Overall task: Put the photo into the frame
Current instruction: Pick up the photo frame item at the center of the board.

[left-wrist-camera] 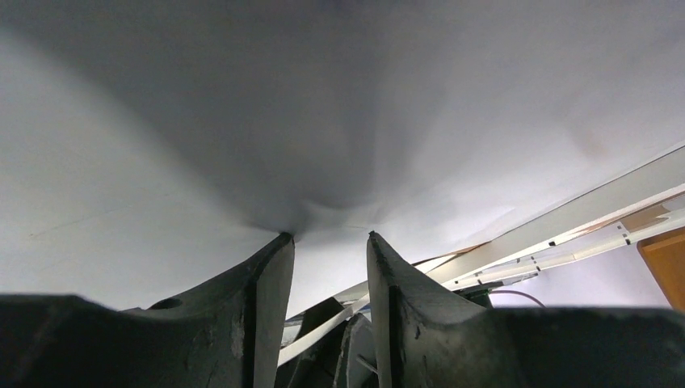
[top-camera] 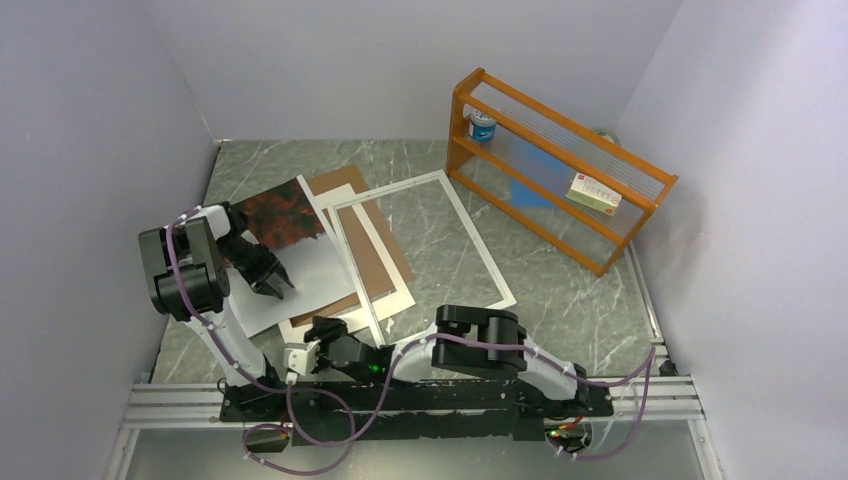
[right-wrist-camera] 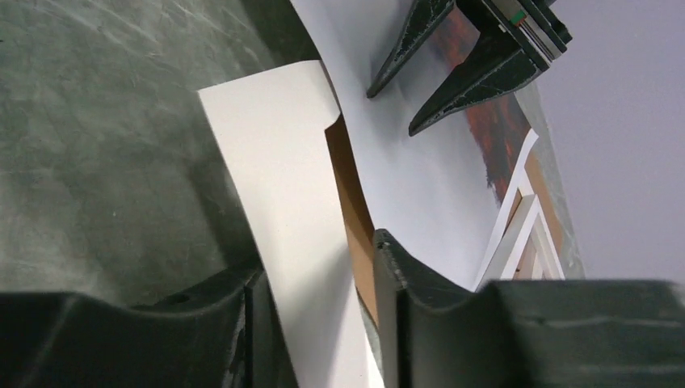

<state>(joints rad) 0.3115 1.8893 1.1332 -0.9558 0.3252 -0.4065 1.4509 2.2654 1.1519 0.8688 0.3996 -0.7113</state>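
Grey marbled table (top-camera: 600, 300); at left the left gripper (top-camera: 275, 285), half open, presses its tips on the photo (top-camera: 300, 250), on its pale half, gripping nothing. Bottom centre, the right gripper (right-wrist-camera: 317, 250) straddles a white card (right-wrist-camera: 275, 162), jaws parted. Centre-right lies the frame (top-camera: 481, 243): the photo likely needs dragging rightward into it.

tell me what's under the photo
A brown board and a white sheet stick out from under the photo. How far they run beneath it is covered.
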